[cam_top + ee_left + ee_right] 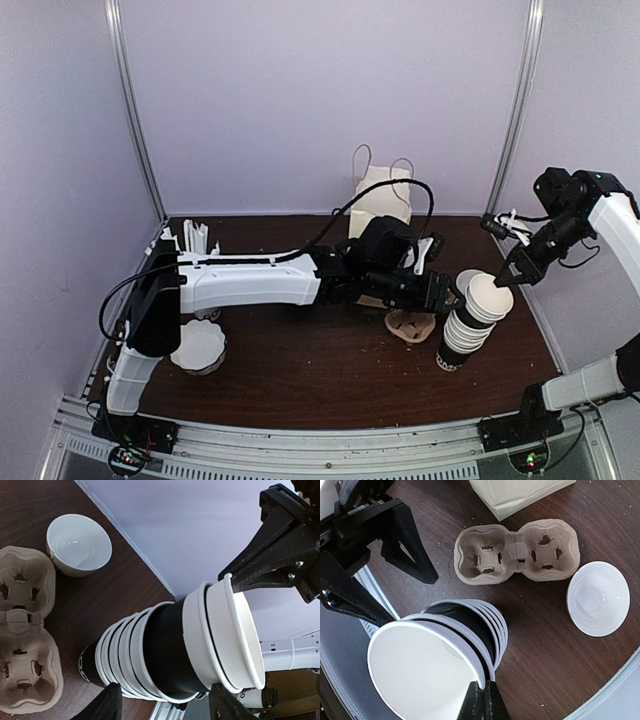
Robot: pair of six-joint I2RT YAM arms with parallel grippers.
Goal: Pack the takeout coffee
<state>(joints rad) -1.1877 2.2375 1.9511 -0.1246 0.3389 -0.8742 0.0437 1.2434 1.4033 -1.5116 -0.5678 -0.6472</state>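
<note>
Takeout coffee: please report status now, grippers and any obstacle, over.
Left gripper open, either side of cup stack. Right gripper shut on top cup rim. Lidded coffee not in view. Paper bag at back, carrier empty.

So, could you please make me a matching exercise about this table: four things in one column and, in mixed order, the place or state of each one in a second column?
Things
1. cup stack
2. cup carrier
3. paper bag
4. right gripper

Places and states
A. stands at the back, near the wall
B. shut on the rim of the top cup
C. lies flat, both wells empty
D. black outside, white inside

Pairs: 1-D, 2-C, 3-A, 4-B
</note>
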